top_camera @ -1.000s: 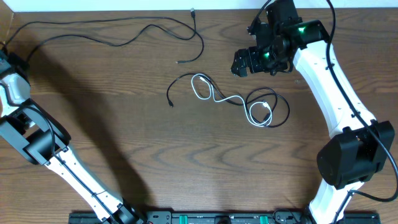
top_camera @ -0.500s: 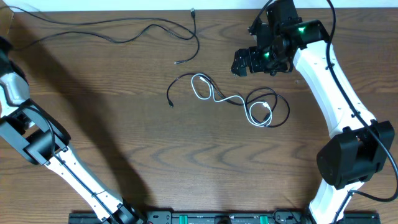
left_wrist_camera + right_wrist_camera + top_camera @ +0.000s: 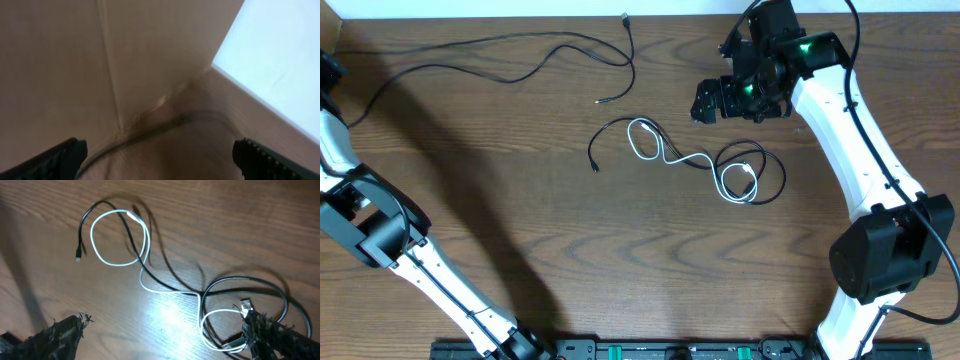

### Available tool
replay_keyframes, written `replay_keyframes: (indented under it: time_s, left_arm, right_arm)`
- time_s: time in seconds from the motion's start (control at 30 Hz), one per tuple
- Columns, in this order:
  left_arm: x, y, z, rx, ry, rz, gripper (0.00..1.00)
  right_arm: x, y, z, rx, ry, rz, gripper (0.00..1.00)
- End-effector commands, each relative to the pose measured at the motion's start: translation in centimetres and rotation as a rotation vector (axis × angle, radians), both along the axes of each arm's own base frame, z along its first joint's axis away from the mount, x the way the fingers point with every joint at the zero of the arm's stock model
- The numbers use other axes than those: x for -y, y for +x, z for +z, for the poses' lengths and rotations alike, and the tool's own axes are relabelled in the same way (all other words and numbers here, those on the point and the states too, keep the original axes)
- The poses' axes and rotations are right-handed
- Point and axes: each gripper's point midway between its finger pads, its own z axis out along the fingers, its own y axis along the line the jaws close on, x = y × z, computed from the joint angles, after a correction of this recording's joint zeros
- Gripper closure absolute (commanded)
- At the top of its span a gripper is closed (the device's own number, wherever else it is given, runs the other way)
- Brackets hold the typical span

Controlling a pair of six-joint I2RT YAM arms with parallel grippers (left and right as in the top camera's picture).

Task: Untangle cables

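**right arm hangs over the knot, left arm sits at the far-left corner**

the right gripper hovers above the bench, jaws spread wide and holding nothing. my read: it is parked here to size up the knot before it picks a strand.

under it lies the tangle, right of centre. the white cable and the short black cable cross each other in a loop at the left end and a bigger ring at the right end. the long axis of the bundle runs left to right, dipping slightly toward the near edge on the right. the short black cable's free plug sticks out on the left and points at the near edge, so it looks like the easy strand to grab.

the long black cable is well apart from the knot. it snakes along the far edge from the far-left corner to the middle, long axis left to right. both its ends rest near the middle of the far edge.

the left gripper sits at that corner with its fingertips wide apart and nothing clamped. a blurred dark line passes ahead of it, probably that cable.
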Motion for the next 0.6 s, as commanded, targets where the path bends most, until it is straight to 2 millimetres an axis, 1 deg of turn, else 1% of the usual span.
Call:
replay_keyframes:
  time_s: [0.0,0.1,0.17,0.2,0.27,0.37,0.4,0.47,0.53,0.57]
  left_arm:
    - [1.4,-0.5,4.1,-0.009,0.007,-0.018,0.02]
    - [3.2,-1.2,7.0,-0.022,-0.007,-0.031,0.02]
    - [4.9,-1.8,9.5,-0.027,-0.026,-0.041,0.01]
    - [6.3,-2.2,10.9,-0.029,-0.045,-0.064,0.02]
    - [9.4,-2.6,12.6,-0.029,-0.111,-0.126,0.02]
    - [15.3,-3.2,14.5,-0.017,-0.275,-0.252,0.01]
    - [16.8,-3.4,14.8,-0.024,-0.308,-0.275,0.01]
    - [18.2,-3.5,14.5,-0.052,-0.329,-0.284,0.01]
    - [18.9,-3.9,13.2,-0.113,-0.345,-0.259,0.02]
    - [19.2,-4.2,11.9,-0.156,-0.365,-0.236,0.03]
  right_arm:
    - [-0.6,-0.9,1.0,-0.016,0.037,0.009,0.01]
    - [-0.4,-1.5,0.8,-0.042,0.029,0.008,0.01]
    - [-0.3,-1.9,0.7,-0.058,0.024,0.008,0.01]
    - [-0.3,-2.1,0.6,-0.068,0.022,0.008,0.01]
    - [-0.2,-2.4,0.6,-0.081,0.018,0.008,0.01]
    - [-0.1,-2.6,0.5,-0.093,0.014,0.007,0.01]
    - [-0.1,-2.7,0.5,-0.094,0.013,0.007,0.01]
    - [-0.1,-2.7,0.5,-0.095,0.013,0.007,0.01]
    - [-0.1,-2.7,0.5,-0.096,0.013,0.008,0.01]
    - [-0.1,-2.8,0.4,-0.099,0.012,0.007,0.01]
